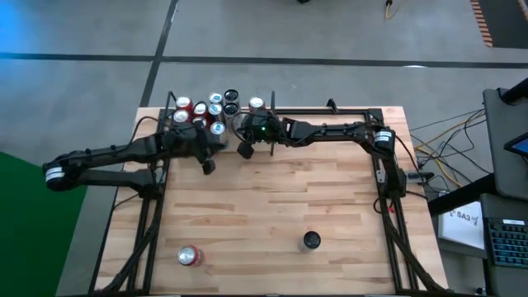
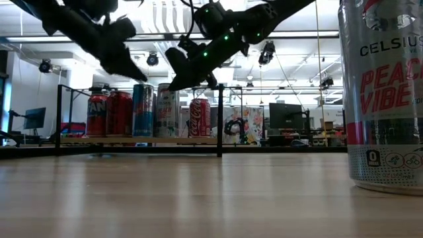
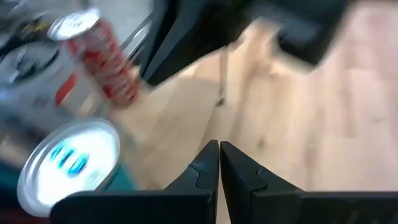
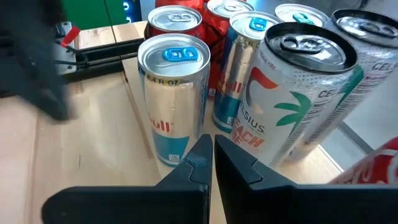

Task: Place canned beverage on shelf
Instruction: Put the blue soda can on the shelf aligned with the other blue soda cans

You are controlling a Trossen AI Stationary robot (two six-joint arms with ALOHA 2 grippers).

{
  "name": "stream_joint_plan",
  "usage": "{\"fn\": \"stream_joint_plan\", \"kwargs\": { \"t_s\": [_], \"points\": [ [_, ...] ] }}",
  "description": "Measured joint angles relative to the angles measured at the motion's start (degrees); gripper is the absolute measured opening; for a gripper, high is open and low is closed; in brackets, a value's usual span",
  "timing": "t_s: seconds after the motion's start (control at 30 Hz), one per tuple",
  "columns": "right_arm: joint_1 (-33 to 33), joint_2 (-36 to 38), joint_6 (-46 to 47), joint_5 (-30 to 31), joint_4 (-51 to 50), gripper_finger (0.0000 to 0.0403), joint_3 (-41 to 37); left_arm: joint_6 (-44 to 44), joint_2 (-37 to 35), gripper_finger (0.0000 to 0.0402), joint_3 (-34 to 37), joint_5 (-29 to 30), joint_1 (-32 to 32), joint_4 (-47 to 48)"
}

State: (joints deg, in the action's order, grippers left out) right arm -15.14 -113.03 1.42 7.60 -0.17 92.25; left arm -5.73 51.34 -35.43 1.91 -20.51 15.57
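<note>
Hovering near the cans on the shelf [image 1: 206,111] at upper left, our left fingers [image 1: 209,166] and right fingers [image 1: 245,150] are closed and empty; we might knock cans over. A red can [image 1: 189,256] waits at lower left of the desk [image 1: 272,206].

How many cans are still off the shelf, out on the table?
2: a red can near the table's front left, and a dark-topped can front center-right. Others may be hidden under the arms.

Near can [image 2: 383,99], low view: "CELSIUS", "PEACH VIBE", "0" in small box. Slim can [image 4: 287,99], right wrist view: "CELSIUS", "PEACH". Blue-silver can [image 4: 172,93]: partial "ull". Red can [image 2: 199,118] on shelf [image 2: 152,140]: Coca-Cola script.
</note>
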Motion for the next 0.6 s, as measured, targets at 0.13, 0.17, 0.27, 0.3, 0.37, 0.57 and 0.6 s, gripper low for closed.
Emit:
{"fn": "stream_joint_plan", "kwargs": {
  "t_s": [0.13, 0.17, 0.27, 0.3, 0.37, 0.57, 0.6],
  "points": [
    [0.0, 1.27, -0.59, -0.1, -2.11, 0.0009, 0.0, 1.36, 1.58, 0.0, 1.21, 5.79, -0.02, 0.44],
    [0.0, 1.38, -0.74, -0.11, -2.01, 0.0009, 0.0, 1.77, 2.09, 0.0, 1.4, 7.43, -0.02, 0.46],
    [0.0, 1.55, -0.77, -0.09, -2.07, 0.0009, 0.0, 2.53, 3.72, 0.0, 1.5, 11.22, -0.04, 0.05],
    [0.0, 1.55, -0.81, -0.1, -2.07, 0.0009, 0.0, 2.7, 4.23, 0.0, 1.5, 11.54, -0.07, -0.39],
    [0.0, 1.55, -0.82, -0.09, -2.09, 0.0009, 0.0, 2.82, 5.33, 0.0, 1.5, 11.69, -0.04, -1.57],
    [0.0, 1.55, -1.0, -0.09, -2.11, 0.0009, 0.0, 3.53, 8.0, 0.0, 1.5, 13.65, -0.04, -3.1],
    [0.0, 1.55, -1.0, -0.09, -2.14, 0.0009, 0.0, 3.75, 8.31, 0.0, 1.5, 14.52, -0.04, -3.1]
  ]
}}
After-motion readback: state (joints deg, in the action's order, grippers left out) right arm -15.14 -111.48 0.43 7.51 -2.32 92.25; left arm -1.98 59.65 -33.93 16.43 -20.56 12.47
